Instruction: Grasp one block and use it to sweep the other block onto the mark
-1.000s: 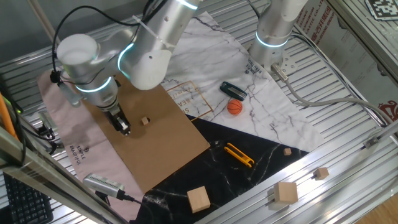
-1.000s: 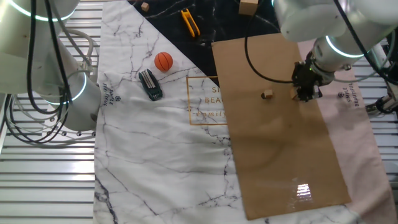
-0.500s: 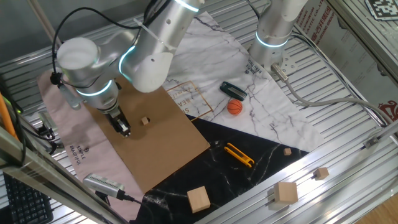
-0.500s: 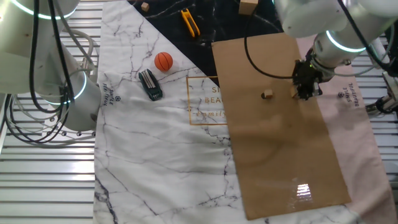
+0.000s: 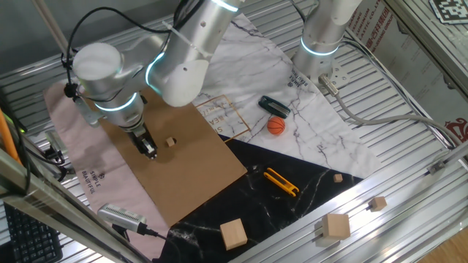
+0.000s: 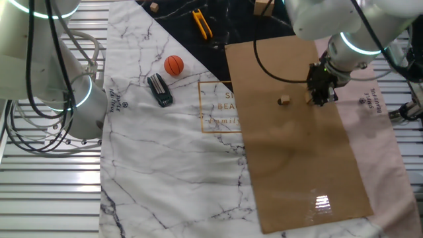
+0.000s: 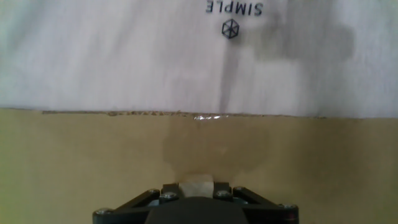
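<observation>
Tiny tan wooden cube [image 7: 196, 185] pinched between the narrowed black fingers of the claw [image 5: 149, 153], low over the brown cardboard sheet [image 5: 197, 172]. Twin tan cube [image 5: 170, 142] loose on the same cardboard, just beside the claw [image 6: 319, 97]. Black dot not made out.

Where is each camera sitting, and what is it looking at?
One fixed view: high, looking down at the cardboard; arm and fingers show.
The other fixed view: high on the opposite side; arm and fingers show.
Hand view: on the hand, looking along the fingers at cardboard and pale paper.
Both fixed views share the loose tiny cube and orange ball.
</observation>
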Controlling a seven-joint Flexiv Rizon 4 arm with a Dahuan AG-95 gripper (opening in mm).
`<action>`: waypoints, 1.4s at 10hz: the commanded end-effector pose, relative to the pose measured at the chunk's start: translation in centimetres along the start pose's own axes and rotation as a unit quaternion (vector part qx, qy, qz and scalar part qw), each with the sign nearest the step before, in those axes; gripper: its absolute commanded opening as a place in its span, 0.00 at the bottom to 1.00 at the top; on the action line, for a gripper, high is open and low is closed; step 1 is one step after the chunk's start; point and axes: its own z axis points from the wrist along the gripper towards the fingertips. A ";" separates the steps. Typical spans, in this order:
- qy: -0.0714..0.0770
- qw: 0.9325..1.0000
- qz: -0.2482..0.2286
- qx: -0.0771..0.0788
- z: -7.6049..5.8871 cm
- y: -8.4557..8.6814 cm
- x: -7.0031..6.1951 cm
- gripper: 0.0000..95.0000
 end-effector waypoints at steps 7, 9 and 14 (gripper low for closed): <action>0.002 1.000 0.003 0.010 0.9 0.8 0.8 0.00; 0.003 1.000 0.009 0.010 0.5 0.9 0.6 0.00; 0.007 0.999 0.033 0.008 -1.0 1.2 0.7 0.00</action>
